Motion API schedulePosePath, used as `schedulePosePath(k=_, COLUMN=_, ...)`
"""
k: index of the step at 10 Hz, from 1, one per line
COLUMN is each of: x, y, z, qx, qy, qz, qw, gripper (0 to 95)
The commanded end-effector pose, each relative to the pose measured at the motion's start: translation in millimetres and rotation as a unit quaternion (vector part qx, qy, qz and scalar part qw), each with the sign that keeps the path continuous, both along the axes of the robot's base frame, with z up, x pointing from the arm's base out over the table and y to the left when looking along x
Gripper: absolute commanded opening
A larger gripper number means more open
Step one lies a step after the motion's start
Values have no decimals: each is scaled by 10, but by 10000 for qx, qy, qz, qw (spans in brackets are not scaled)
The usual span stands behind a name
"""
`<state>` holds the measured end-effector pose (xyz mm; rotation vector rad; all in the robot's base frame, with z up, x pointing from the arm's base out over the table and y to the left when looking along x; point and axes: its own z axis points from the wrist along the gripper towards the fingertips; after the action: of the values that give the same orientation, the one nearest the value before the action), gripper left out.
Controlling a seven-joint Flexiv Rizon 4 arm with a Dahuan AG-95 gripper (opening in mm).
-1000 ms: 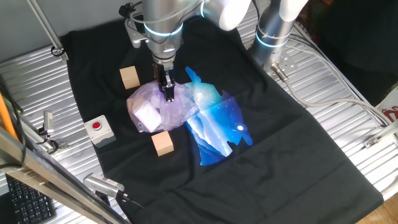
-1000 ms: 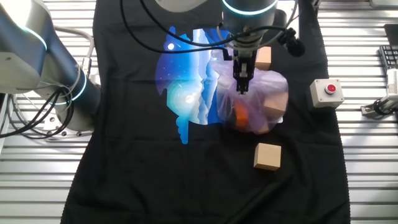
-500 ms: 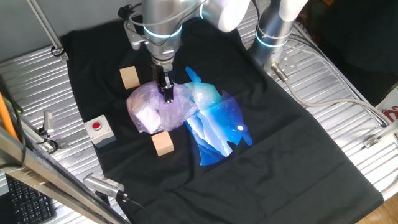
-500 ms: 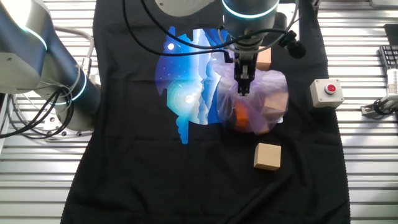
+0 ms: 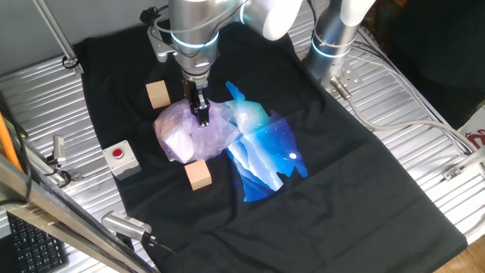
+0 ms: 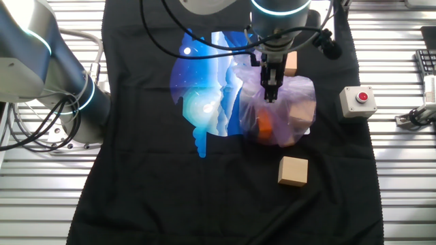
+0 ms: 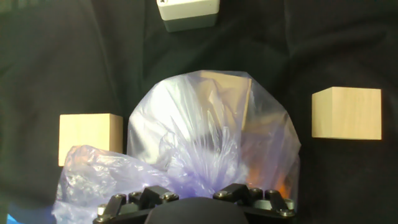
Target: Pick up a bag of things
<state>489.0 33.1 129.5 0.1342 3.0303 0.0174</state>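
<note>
The bag of things (image 5: 182,135) is a pale purple, wrinkly plastic bag lying on the black cloth, with tan and white blocks showing through. It also shows in the other fixed view (image 6: 286,117) and fills the hand view (image 7: 211,130). My gripper (image 5: 202,117) points straight down onto the bag's top, and its fingers are closed on a bunched fold of plastic. In the other fixed view the gripper (image 6: 271,95) stands over the bag's upper middle. In the hand view the gripper (image 7: 194,190) has gathered plastic between its fingertips. The bag's bottom rests on the cloth.
Two bare tan wooden cubes flank the bag (image 5: 158,95) (image 5: 198,174); they also show in the hand view (image 7: 89,137) (image 7: 346,112). A grey box with a red button (image 5: 120,158) sits at the cloth's edge. A blue-and-white print (image 5: 265,148) lies beside the bag. A second arm's base (image 5: 333,38) stands behind.
My gripper has shifted a little. The cubes and the button box have not moved.
</note>
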Motion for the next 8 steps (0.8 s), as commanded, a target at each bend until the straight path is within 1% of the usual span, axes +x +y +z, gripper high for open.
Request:
schedulePosePath(k=1, x=-3, y=1, z=6, qx=-10, qy=-10, qz=-7, qw=10000, gripper=380)
schedulePosePath(k=2, x=-3, y=1, z=6, qx=-27, qy=-12, qz=-9, qw=10000, gripper=190)
schedulePosePath(k=5, x=-2, y=1, z=5, qx=-42, qy=-19, qz=-6, qw=10000, gripper=190)
schedulePosePath(k=6, x=4, y=2, z=6, qx=-67, qy=-23, qz=1, qw=10000, gripper=0)
schedulePosePath(k=8, x=12, y=3, z=9, qx=-75, qy=-26, qz=-3, qw=10000, gripper=0)
